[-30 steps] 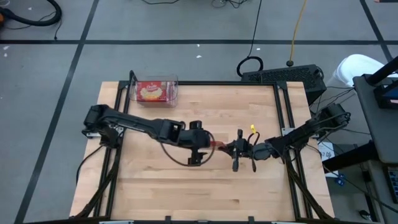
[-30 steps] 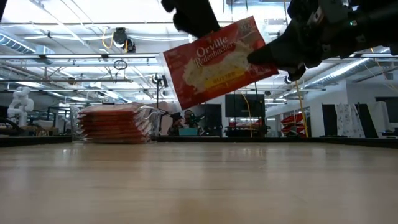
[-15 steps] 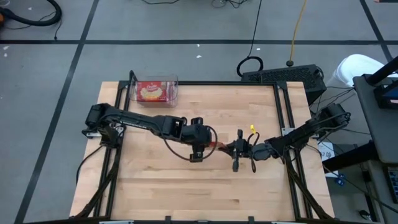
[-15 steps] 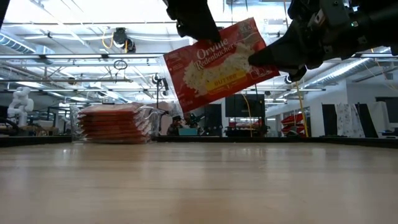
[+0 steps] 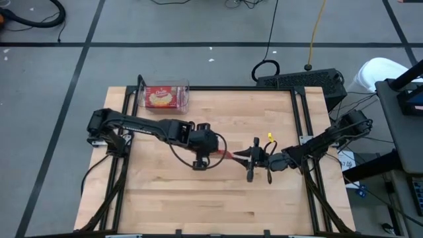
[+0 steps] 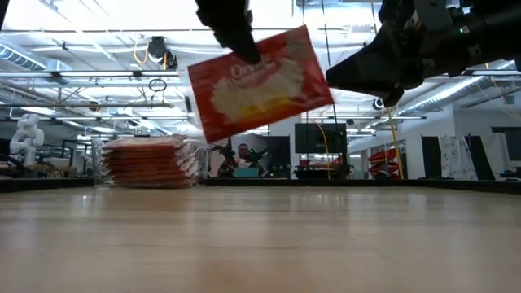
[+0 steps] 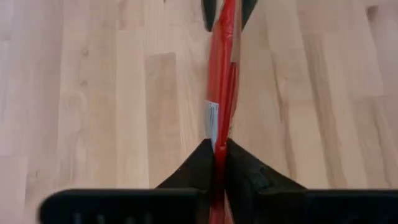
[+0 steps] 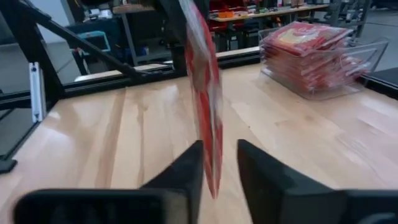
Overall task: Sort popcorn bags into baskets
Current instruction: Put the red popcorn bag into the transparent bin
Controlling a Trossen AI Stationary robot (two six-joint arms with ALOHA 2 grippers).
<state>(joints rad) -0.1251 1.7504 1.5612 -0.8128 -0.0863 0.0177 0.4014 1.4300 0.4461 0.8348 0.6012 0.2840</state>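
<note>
One popcorn bag (image 6: 259,81) hangs edge-up above the middle of the wooden table (image 5: 218,198), pinched at its upper edge by the left gripper (image 7: 219,163), whose two fingers are pressed flat against both faces of the packet. The right gripper (image 8: 220,167) sits just beside the bag's other end with its fingers parted, a gap showing on either side of the packet. One clear plastic basket (image 5: 166,96) at the table's far left corner holds a stack of red popcorn bags too tightly layered to count.
</note>
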